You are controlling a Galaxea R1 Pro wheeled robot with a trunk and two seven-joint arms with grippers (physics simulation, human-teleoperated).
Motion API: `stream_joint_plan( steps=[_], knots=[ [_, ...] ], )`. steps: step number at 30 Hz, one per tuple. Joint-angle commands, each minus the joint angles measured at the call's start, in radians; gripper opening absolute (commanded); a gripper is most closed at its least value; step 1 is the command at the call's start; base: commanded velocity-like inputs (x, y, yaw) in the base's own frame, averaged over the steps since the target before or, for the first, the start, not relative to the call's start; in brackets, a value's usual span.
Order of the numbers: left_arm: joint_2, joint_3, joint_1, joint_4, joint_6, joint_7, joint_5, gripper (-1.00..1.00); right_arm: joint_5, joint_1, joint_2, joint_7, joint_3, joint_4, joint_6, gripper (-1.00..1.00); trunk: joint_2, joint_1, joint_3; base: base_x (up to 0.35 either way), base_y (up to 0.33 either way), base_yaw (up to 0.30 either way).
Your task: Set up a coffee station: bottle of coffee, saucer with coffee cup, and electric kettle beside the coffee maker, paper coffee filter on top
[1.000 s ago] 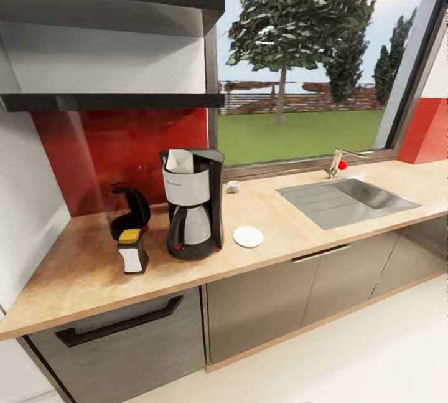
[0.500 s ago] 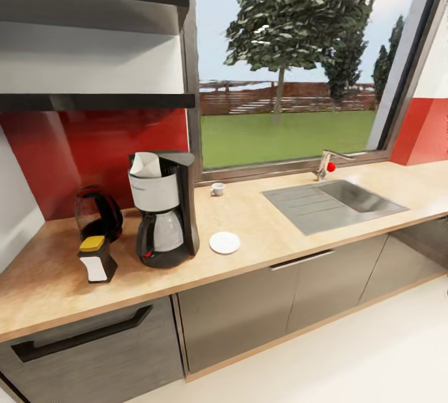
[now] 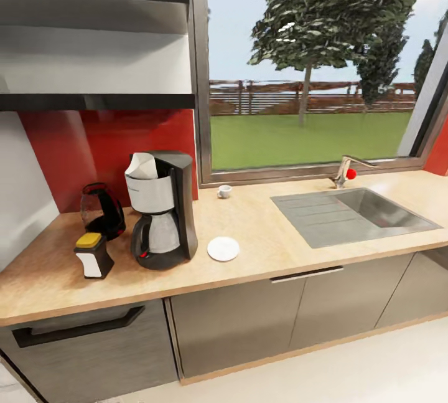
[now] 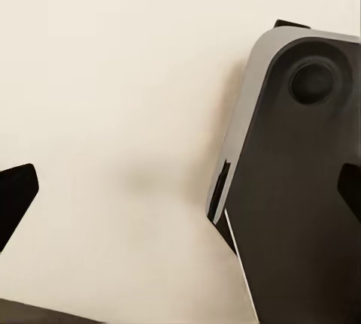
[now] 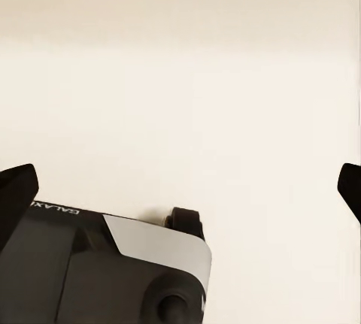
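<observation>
The camera had swung right; nothing on the countertop moved. Left gripper and right gripper were spread wide, empty. The cup stood apart from the saucer, beside the coffee maker.

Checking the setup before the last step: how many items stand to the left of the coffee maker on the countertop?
2: the electric kettle behind, against the red wall, and the bottle of coffee in front of it, both left of the coffee maker on the countertop.
</observation>
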Motion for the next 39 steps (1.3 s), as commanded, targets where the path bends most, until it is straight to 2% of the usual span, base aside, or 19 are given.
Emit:
stream_joint_plan(
  steps=[1, 19, 28, 33, 39],
  knots=[
    [0.0, -0.009, 0.001, -0.003, -0.001, 0.005, 0.008, 1.0, 0.001, 0.0, 0.0, -0.002, 0.006, -0.002, 0.006, 1.0, -0.001, 0.0, -0.001, 0.112, -0.309, 0.277],
    [0.0, -0.007, 0.001, -0.003, -0.001, 0.005, 0.008, 1.0, 0.0, 0.0, 0.0, -0.002, 0.006, -0.003, 0.006, 1.0, -0.001, 0.0, -0.001, 0.049, -0.308, 0.269],
    [0.0, -0.006, 0.001, -0.003, -0.001, 0.005, 0.003, 1.0, 0.003, 0.0, -0.004, -0.002, 0.006, -0.002, 0.007, 1.0, -0.001, 0.0, -0.001, -0.009, -0.242, 0.043],
    [0.0, -0.005, 0.001, -0.003, -0.001, 0.005, -0.001, 1.0, 0.002, 0.0, -0.017, -0.001, 0.006, -0.002, 0.007, 1.0, -0.001, 0.0, -0.001, -0.083, -0.026, 0.001],
    [0.002, -0.007, 0.001, -0.003, -0.001, 0.005, 0.003, 1.0, -0.002, 0.0, -0.018, 0.004, 0.006, -0.003, 0.006, 1.0, -0.001, 0.0, -0.001, -0.019, -0.002, 0.0]
  ],
)
